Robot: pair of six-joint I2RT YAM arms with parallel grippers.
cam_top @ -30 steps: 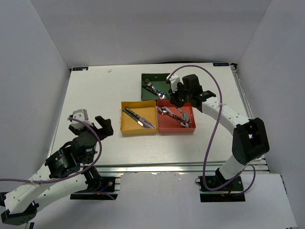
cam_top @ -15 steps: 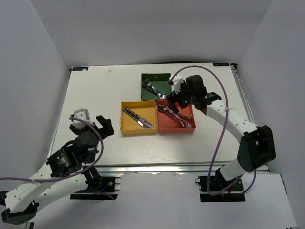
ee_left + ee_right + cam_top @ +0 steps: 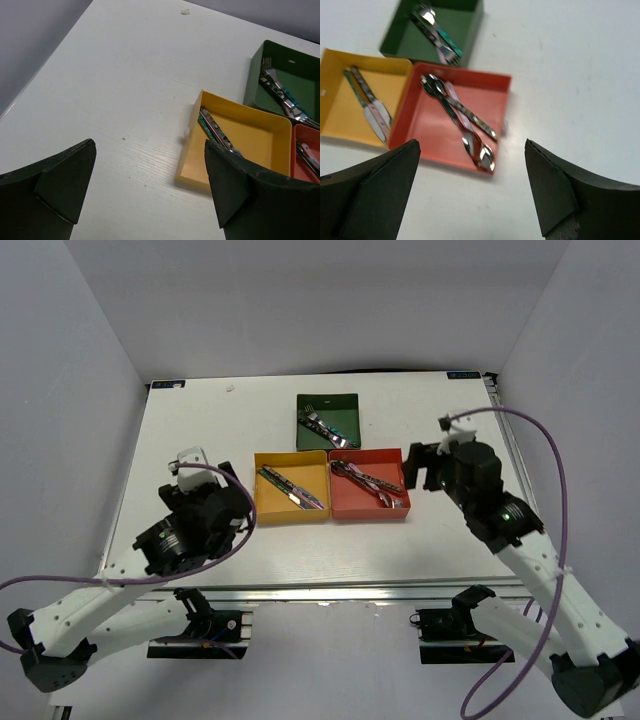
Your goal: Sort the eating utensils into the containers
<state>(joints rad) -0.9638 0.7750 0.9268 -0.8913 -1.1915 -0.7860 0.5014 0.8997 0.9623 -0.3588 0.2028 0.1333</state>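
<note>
Three containers stand mid-table. The dark green tray (image 3: 345,405) holds forks (image 3: 325,425). Knives (image 3: 292,488) lie in the yellow-orange tray (image 3: 270,508), and spoons (image 3: 367,482) lie in the red tray (image 3: 350,506). My left gripper (image 3: 232,508) hangs open and empty just left of the yellow tray (image 3: 250,135), as the left wrist view (image 3: 150,150) shows. My right gripper (image 3: 415,468) is open and empty to the right of the red tray (image 3: 427,130), with the spoons (image 3: 465,125) in front of it (image 3: 472,145). No utensil shows on the bare table.
The white table (image 3: 200,430) is closed in by grey walls at the left, back and right. A small white speck (image 3: 231,388) lies near the far edge. A metal rail (image 3: 505,430) runs along the right side.
My right gripper has opened over the red tray, left a spoon there and drawn back to the tray's right. My left gripper has turned a little beside the yellow tray, still open.
</note>
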